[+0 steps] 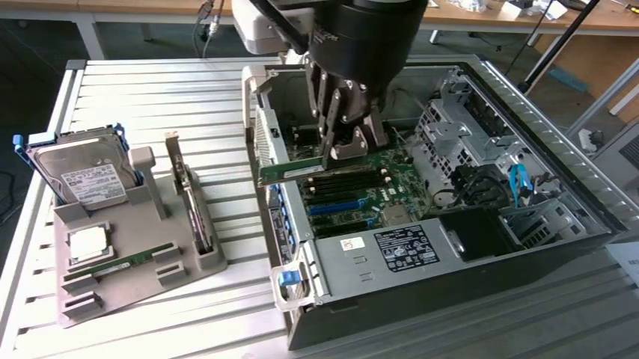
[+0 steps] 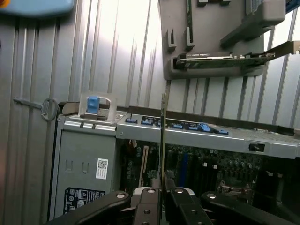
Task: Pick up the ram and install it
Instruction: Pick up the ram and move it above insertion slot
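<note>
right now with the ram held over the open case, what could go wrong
The gripper pinches the ram at one end, so the long free end could tilt and miss the memory slots. That free end hangs near the case wall and might catch on it.
</note>
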